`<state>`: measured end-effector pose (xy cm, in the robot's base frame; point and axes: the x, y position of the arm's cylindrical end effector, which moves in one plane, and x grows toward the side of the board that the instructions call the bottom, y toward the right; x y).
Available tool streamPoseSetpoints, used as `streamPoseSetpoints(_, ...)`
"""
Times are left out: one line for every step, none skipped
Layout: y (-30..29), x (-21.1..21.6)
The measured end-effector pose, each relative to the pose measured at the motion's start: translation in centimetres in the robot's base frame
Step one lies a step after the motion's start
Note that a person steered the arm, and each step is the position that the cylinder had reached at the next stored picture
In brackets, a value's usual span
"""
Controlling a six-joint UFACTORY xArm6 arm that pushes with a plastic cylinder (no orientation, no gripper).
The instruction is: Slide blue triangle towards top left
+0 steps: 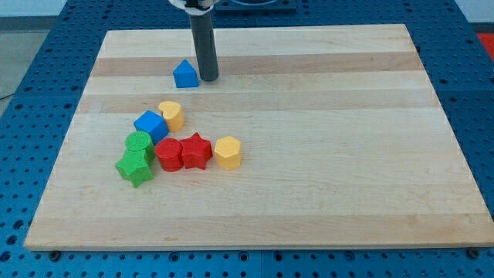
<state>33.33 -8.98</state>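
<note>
Rod end, my tip (209,79): resting on wooden board (324,93), upper middle-left; plain rod, no jaws, nothing grasped.
Blue triangle (185,74): just beside tip, on the view's left; contact not discernible.
Cluster, well below tip toward the view's bottom-left:
- yellow heart (170,115), nearest to tip;
- blue cube (150,126), touching yellow heart;
- green cylinder (139,144), below blue cube;
- green star (135,167), farthest from tip;
- red cylinder (168,154) and red star (196,150), side by side;
- yellow hexagon (228,152), almost straight below tip, just beside red star.
</note>
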Motion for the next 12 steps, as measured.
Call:
streamPoseSetpoints(-3.7,0.5)
streamPoseSetpoints(-9.0,-2.1)
streamPoseSetpoints(-9.2,-4.5)
streamPoseSetpoints(-2.0,-4.2)
streamPoseSetpoints(1.0,-1.3)
streamPoseSetpoints(-1.7,0.1)
streamPoseSetpoints(-6.8,-0.5)
streamPoseSetpoints(-9.6,-1.9)
streamPoseSetpoints(-9.5,0.0)
streamPoseSetpoints(-13.0,0.6)
streamPoseSetpoints(-17.3,-4.1)
streamPoseSetpoints(-17.3,-7.2)
